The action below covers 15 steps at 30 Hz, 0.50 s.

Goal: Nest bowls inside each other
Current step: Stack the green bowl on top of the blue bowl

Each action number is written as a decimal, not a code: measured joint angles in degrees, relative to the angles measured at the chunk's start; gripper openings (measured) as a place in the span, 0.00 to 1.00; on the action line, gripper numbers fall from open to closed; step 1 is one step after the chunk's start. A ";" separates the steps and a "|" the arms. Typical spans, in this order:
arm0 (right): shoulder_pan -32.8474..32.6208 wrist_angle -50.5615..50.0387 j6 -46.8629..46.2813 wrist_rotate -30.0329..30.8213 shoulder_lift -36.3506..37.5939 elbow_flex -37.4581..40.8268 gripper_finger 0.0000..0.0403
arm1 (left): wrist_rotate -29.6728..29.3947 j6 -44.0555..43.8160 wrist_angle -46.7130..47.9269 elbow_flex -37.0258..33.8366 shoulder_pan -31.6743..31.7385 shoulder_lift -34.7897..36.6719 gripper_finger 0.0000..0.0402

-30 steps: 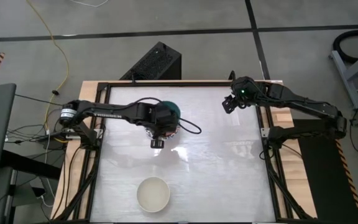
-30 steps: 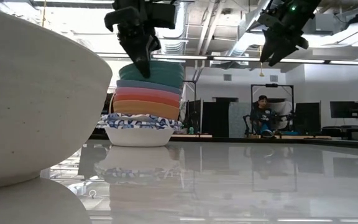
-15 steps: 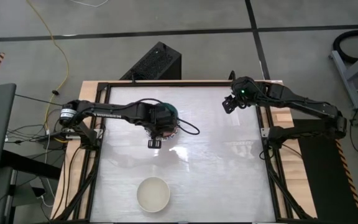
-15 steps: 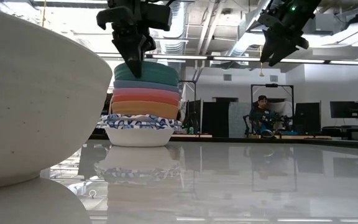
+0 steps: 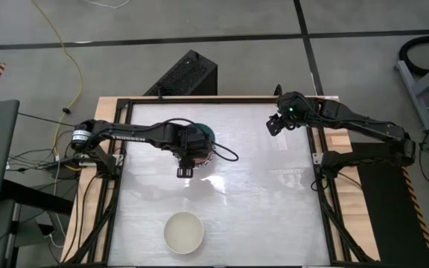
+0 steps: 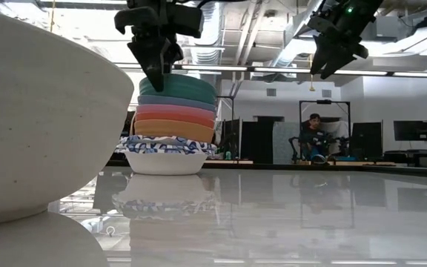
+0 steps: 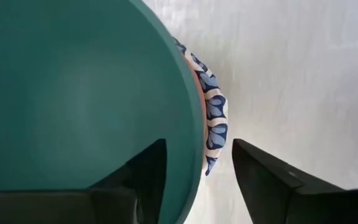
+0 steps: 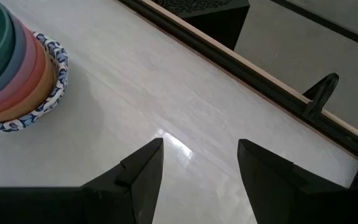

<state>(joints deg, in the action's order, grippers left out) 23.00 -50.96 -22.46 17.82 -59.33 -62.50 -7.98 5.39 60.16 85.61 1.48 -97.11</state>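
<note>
A stack of nested bowls (image 6: 170, 122) stands at the table's far left of centre. A white bowl with a blue patterned rim (image 6: 166, 160) is at the bottom, then orange, pink and blue ones. A dark green bowl (image 7: 73, 93) is seated on top. My left gripper (image 7: 197, 168) hovers open above the stack's left side. One finger is over the green bowl's hollow and one outside its rim (image 7: 196, 143), with a gap on both sides. A cream bowl (image 5: 183, 231) rests on its base near the front edge. My right gripper (image 8: 197, 165) hangs open at the far right.
The cream bowl (image 6: 35, 111) fills the low view's left side. A black frame (image 5: 319, 160) borders the table. Bare white tabletop (image 5: 267, 201) lies between the stack, the cream bowl and the right arm. A person sits in the room behind the table (image 6: 311, 137).
My left gripper has opened. Its fingertips have swung slightly toward the table's left edge. The green bowl now sits nested on the stack's top.
</note>
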 joint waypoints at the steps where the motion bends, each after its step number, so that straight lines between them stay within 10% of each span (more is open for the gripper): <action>1: 0.01 0.00 0.00 0.00 0.00 0.00 0.56 | -0.21 -0.22 0.10 0.02 0.00 0.01 0.43; 15: 0.00 0.00 0.00 -0.02 0.00 0.00 0.56 | -0.50 -0.47 6.71 12.59 0.00 0.12 0.43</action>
<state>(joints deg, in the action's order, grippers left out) 23.00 -50.96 -22.46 17.80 -59.33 -62.50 -8.48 4.92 66.87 98.20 1.48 -96.99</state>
